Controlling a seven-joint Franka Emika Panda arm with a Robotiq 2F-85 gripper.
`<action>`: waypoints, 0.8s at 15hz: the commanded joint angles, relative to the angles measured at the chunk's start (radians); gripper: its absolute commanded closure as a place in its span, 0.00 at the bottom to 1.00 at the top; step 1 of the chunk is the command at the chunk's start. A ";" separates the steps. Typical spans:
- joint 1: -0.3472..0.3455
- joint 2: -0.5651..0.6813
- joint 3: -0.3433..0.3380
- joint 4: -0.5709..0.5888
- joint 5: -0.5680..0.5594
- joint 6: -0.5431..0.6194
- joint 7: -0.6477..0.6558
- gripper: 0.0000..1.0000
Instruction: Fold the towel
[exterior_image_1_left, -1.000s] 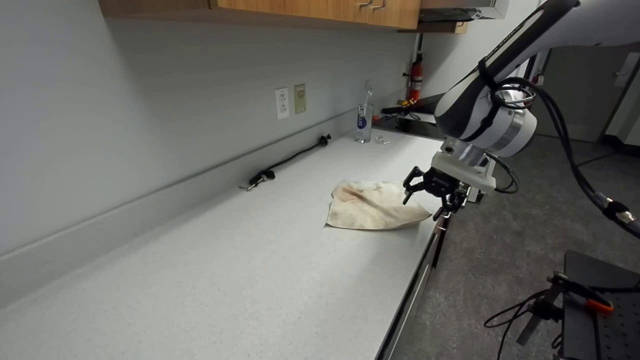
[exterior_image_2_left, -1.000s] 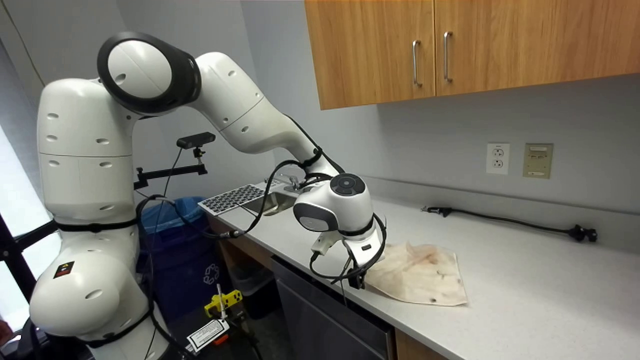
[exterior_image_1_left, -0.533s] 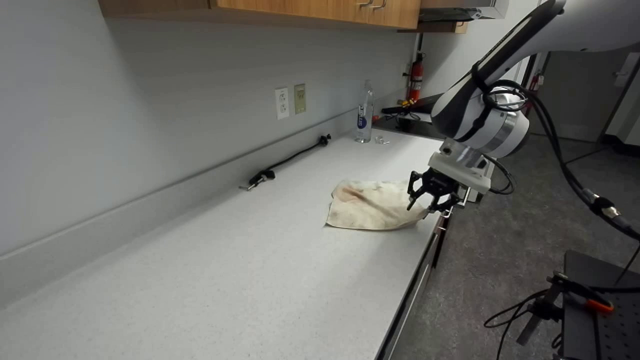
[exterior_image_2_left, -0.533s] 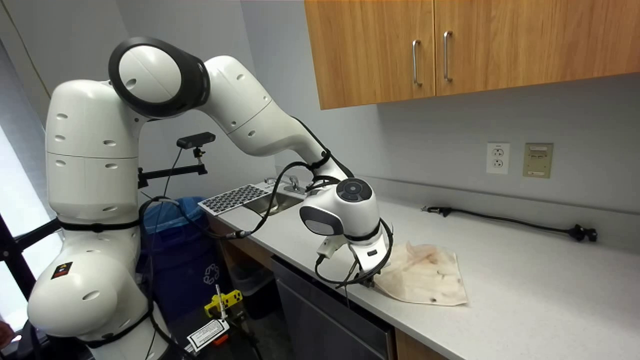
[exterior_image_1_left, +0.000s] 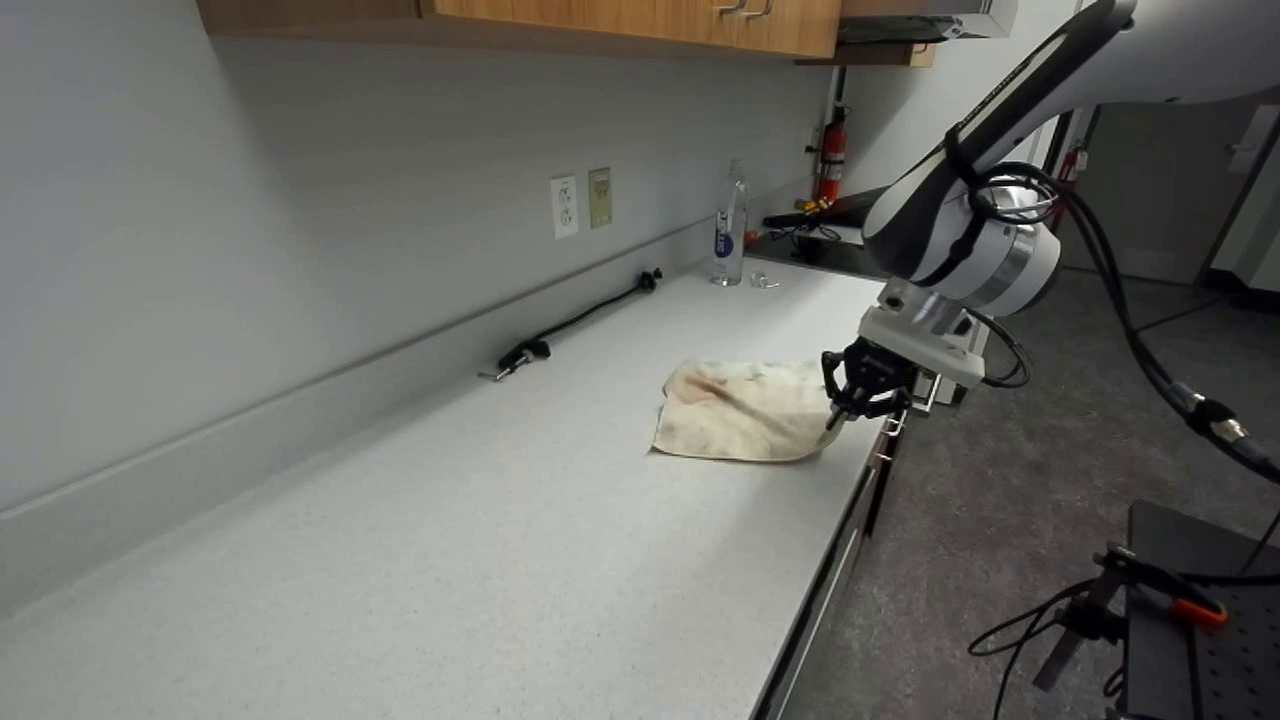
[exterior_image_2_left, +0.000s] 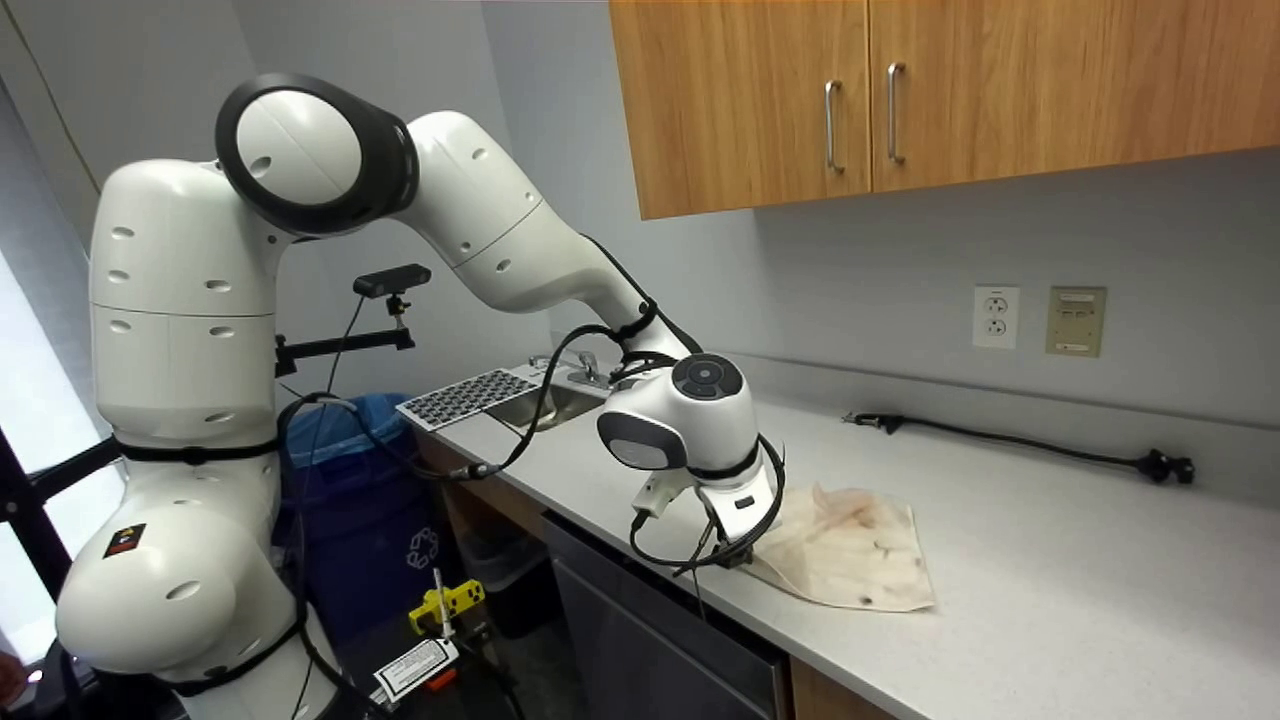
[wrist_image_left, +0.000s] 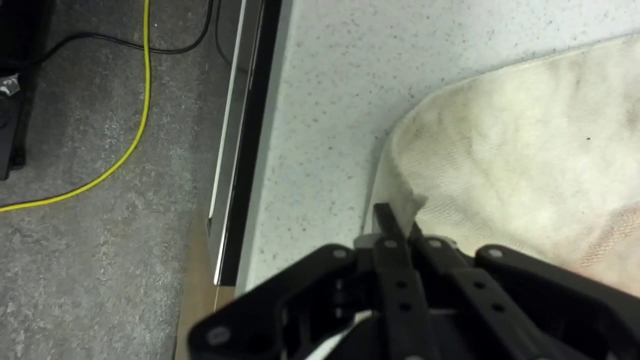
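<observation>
A cream towel (exterior_image_1_left: 745, 412) with pinkish and dark stains lies on the white counter, roughly flat. In the wrist view the towel (wrist_image_left: 530, 145) curls up along its near edge, where a fold rises between the black fingers (wrist_image_left: 386, 217). My gripper (wrist_image_left: 401, 222) is shut on this edge close to a corner, low over the countertop. Its fingers angle down onto the towel's counter-edge side in an exterior view, where the gripper (exterior_image_1_left: 836, 420) shows at the towel's right end. The arm's wrist mostly hides the jaws and that corner of the towel (exterior_image_2_left: 850, 560) in an exterior view.
The counter's front edge (wrist_image_left: 255, 145) runs just beside the gripper. A black flexible mount (exterior_image_1_left: 580, 318) lies by the back wall. Farther along stands a clear bottle (exterior_image_1_left: 730, 240). The sink (exterior_image_2_left: 550, 405) is behind the arm, with wooden cabinets (exterior_image_2_left: 950, 90) overhead.
The gripper has moved from beside the towel's corner onto it and gone from open to shut, gathering the edge. That corner is now drawn up; the rest of the towel lies as before.
</observation>
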 joint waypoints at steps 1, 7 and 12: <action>0.034 -0.049 -0.037 -0.054 -0.096 -0.035 0.032 1.00; 0.047 -0.093 -0.082 -0.112 -0.297 -0.115 0.119 1.00; 0.102 -0.102 -0.185 -0.063 -0.648 -0.117 0.385 1.00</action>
